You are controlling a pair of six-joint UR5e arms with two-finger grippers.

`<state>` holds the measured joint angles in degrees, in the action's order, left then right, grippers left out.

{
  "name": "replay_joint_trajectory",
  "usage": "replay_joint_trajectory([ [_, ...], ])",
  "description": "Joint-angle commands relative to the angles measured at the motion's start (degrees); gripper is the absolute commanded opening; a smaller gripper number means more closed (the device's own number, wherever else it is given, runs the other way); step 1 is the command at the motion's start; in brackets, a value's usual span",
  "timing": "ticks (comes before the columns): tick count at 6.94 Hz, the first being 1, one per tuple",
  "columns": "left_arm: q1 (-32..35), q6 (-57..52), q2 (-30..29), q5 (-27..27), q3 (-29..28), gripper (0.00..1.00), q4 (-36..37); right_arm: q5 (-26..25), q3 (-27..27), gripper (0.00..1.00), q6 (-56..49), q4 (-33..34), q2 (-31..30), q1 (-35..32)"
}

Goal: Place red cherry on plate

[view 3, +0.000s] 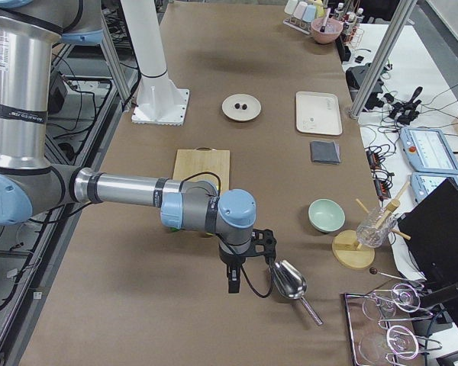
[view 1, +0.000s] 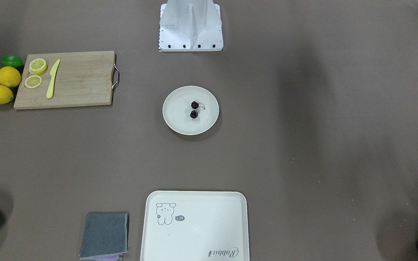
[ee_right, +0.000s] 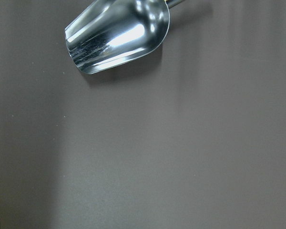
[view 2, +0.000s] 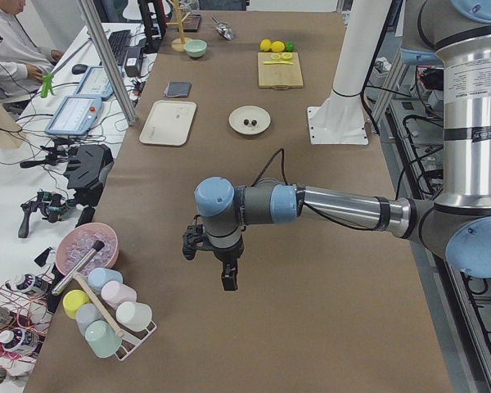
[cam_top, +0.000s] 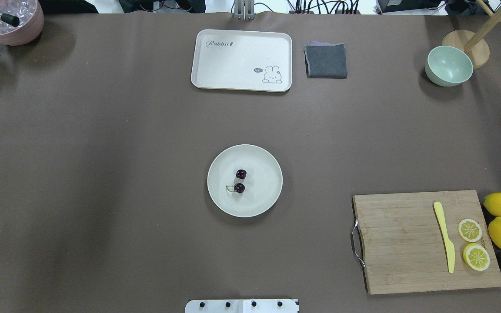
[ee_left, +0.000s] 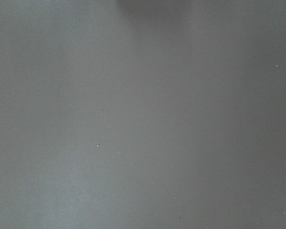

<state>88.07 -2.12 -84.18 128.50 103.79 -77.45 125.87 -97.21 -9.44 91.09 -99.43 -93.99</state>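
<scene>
**Cherries on the plate, arms out at the bench ends**

At the far left end, your left gripper [view 2: 227,277] hangs above bare bench [cam_top: 102,174]; you cannot tell whether its jaws are wide or narrow. At mid-bench two red cherries lie inside the plate [cam_top: 263,200], near its centre, with the stems pointing left in the overhead view. Further right you have the cutting board [cam_top: 402,243] with lemon slices [cam_top: 473,243] and a yellow knife [cam_top: 445,237]. Your right gripper [view 3: 233,280] hangs just beside a metal scoop [view 3: 288,280]; you cannot tell how far it is open either.
</scene>
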Motion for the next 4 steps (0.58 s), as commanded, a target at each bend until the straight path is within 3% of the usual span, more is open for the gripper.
replay_joint_trajectory([
  [1,-0.1,0.0,-0.1,0.0,0.0,0.98,-0.1,0.2,0.7,1.0,0.0,-0.4,0.5,-0.4],
  [4,-0.1,0.0,-0.3,0.0,0.2,0.98,-0.2,0.1,2.0,1.0,-0.5,-0.4,-1.1,-0.4],
])
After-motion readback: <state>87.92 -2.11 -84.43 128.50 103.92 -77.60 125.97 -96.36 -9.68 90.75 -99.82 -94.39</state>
